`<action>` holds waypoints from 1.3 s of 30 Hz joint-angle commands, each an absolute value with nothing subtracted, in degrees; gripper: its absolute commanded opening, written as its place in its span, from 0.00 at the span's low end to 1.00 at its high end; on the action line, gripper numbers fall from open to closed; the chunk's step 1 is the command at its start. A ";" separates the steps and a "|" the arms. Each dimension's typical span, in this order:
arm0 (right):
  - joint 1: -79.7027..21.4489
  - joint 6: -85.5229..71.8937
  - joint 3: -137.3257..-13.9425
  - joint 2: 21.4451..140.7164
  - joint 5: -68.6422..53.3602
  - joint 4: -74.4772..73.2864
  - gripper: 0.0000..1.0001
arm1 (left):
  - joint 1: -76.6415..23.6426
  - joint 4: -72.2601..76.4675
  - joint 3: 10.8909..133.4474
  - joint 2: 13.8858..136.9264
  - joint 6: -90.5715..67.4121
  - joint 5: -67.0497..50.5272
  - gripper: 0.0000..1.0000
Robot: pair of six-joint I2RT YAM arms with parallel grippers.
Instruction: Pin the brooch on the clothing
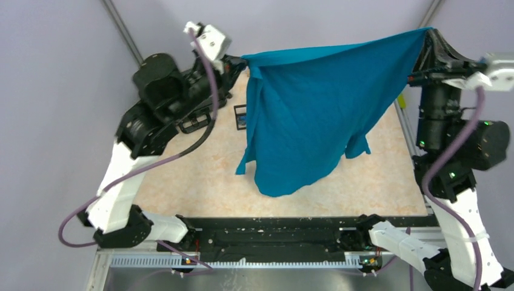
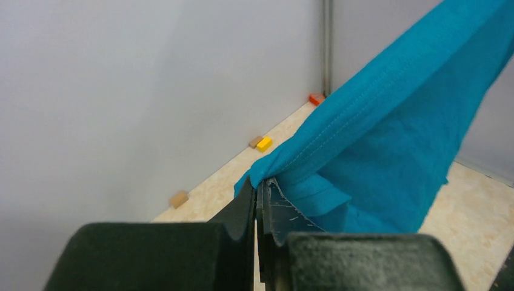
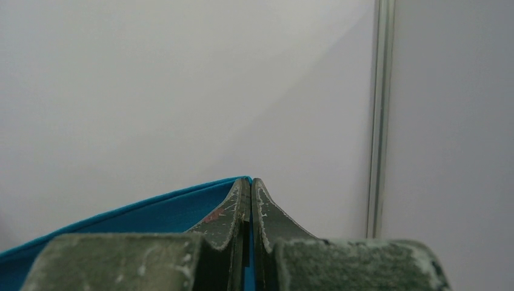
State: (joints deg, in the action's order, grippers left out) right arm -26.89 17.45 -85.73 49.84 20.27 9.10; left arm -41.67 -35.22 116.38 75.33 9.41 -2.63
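Between left gripper and right gripper, T-shirt hangs stretched, one top corner pinched tight in each, sleeves dangling below over table. Brooch nowhere visible tbh, so pinning looks not started yet.

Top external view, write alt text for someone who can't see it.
A large teal-blue fabric T-shirt hangs stretched between the left gripper and the right gripper. Each gripper is shut on an upper corner, and the shirt hangs over the beige table.
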 commanded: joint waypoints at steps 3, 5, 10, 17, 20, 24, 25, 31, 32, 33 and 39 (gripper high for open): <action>-25.52 18.38 -82.68 58.42 28.61 12.79 0.00 | -39.08 -29.90 120.67 88.54 2.76 5.48 0.00; -21.64 14.40 -82.74 61.01 26.60 12.38 0.00 | -36.56 -29.06 123.56 92.48 0.29 4.32 0.00; -7.91 -2.72 -86.57 69.18 18.24 11.08 0.00 | -32.52 -21.55 129.48 101.51 -5.18 0.39 0.00; 1.20 -15.04 -105.20 87.15 11.28 12.80 0.00 | -27.84 -4.38 139.37 111.94 -11.30 -7.95 0.00; 5.00 -18.11 -115.99 93.16 6.90 11.97 0.00 | -26.96 2.55 143.61 114.68 -11.31 -10.12 0.00; 9.51 -20.74 -124.95 96.22 0.39 10.32 0.00 | -25.85 8.81 143.93 114.46 -10.19 -13.14 0.00; 10.17 -20.77 -124.00 95.13 -1.25 10.53 0.00 | -25.84 9.10 143.66 114.13 -9.70 -13.82 0.00; 10.55 -17.71 -94.31 75.58 -1.66 16.43 0.00 | -25.84 7.02 128.47 105.55 -9.48 -23.90 0.00; 10.55 -17.75 -88.70 71.92 -0.91 15.79 0.00 | -25.84 7.17 120.81 102.95 -9.75 -25.36 0.00; 10.52 -18.20 -83.31 67.72 0.44 14.56 0.00 | -25.86 8.11 113.97 100.35 -10.36 -26.53 0.00; 10.48 -25.31 -55.20 42.45 13.78 -1.66 0.00 | -28.78 8.13 80.10 85.80 -14.19 -33.85 0.00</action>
State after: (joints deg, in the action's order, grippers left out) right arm 9.54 -20.49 -65.78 55.13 3.03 8.03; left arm -26.74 8.01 93.73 93.32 -12.01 -26.72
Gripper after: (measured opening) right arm 0.009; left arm 0.012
